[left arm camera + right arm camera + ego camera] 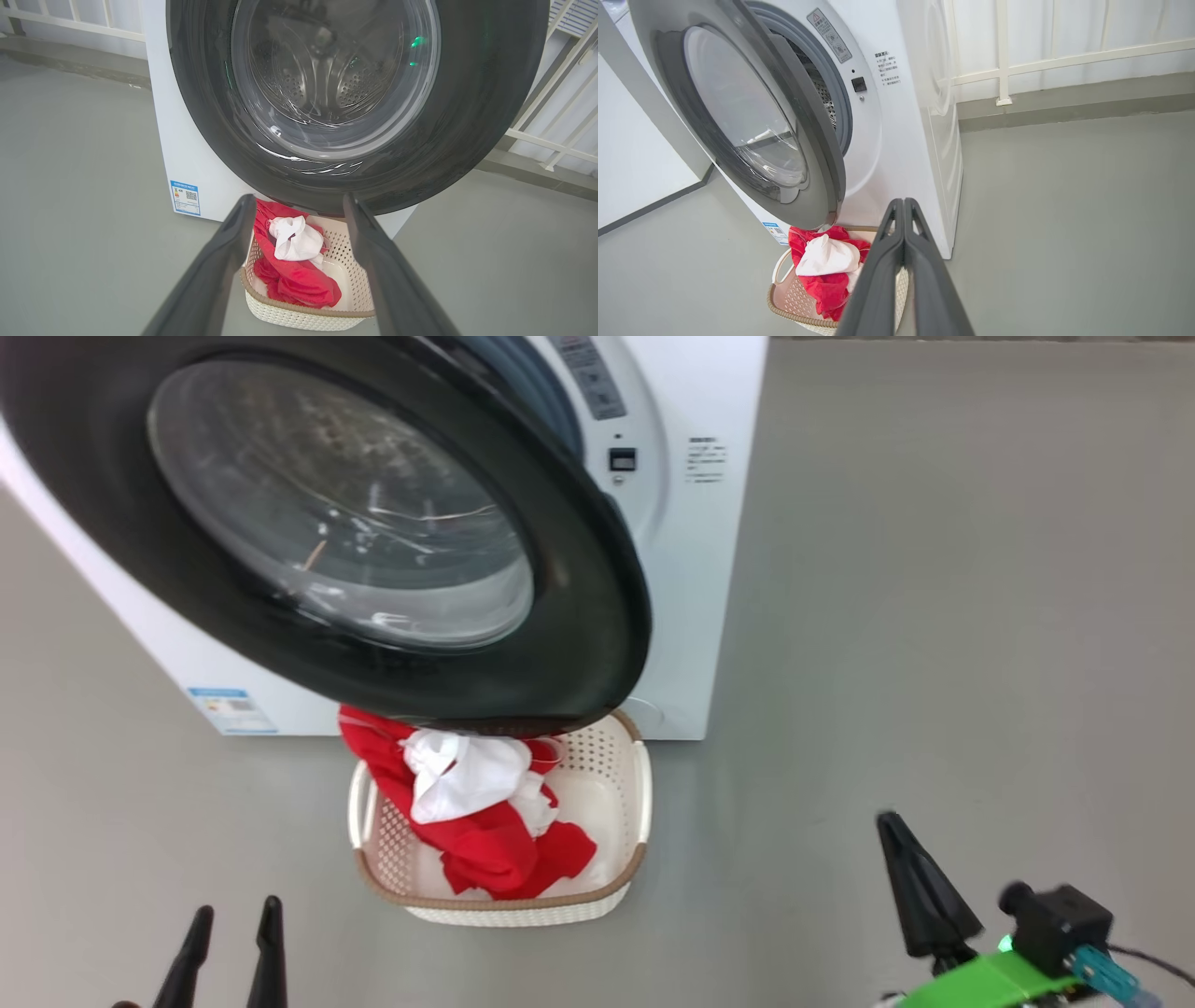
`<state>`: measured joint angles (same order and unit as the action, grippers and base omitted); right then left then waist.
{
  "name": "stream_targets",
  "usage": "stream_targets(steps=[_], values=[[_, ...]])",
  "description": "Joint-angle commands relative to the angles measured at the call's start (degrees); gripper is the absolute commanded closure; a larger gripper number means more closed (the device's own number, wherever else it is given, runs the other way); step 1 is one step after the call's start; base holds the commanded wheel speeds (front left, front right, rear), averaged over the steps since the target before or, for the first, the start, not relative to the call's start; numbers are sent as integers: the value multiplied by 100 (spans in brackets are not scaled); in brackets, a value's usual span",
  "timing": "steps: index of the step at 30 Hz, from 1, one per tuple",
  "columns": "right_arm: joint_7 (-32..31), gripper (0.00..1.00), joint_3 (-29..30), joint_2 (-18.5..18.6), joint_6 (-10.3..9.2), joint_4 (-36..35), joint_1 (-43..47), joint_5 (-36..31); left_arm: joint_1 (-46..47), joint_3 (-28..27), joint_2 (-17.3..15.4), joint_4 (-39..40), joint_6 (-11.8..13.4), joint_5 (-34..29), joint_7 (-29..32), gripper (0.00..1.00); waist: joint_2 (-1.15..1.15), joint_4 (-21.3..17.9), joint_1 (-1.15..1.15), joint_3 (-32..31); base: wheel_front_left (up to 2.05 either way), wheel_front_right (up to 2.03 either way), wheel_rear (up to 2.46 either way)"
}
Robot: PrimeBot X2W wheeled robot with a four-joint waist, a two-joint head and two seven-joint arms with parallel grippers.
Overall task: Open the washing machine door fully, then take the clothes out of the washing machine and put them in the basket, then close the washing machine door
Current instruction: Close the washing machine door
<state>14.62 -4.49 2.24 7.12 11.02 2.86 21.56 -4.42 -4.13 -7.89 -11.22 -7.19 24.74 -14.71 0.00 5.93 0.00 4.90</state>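
The washing machine door [392, 541] hangs partly open from the white washing machine [691, 569], its black rim over the basket [607, 775]. Red and white clothes [476, 812] lie heaped in the basket, partly draped over its back left rim. My left gripper [233, 919] is open and empty at the lower left, well short of the basket. At the lower right, apart from everything, my right gripper [889, 823] is shut on nothing. The left wrist view looks through the door [355, 93] glass at the steel drum; the clothes [294, 266] sit between my fingers [219, 270]. The right wrist view shows the door [752, 126] ajar.
Grey floor [934, 663] spreads wide to the right of the machine. A white railing [1064, 60] and a low kerb run behind. A white wall [635, 163] stands to the left of the machine.
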Motion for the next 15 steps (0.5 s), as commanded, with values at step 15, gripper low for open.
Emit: stream_targets(steps=[15], values=[[38, 100, -854, 64, 36, 180, -1524, 105, 375, 147, 185, 157, -30, -62, -29, 0, 0, 1057, 0, 87, 0, 0, 0]])
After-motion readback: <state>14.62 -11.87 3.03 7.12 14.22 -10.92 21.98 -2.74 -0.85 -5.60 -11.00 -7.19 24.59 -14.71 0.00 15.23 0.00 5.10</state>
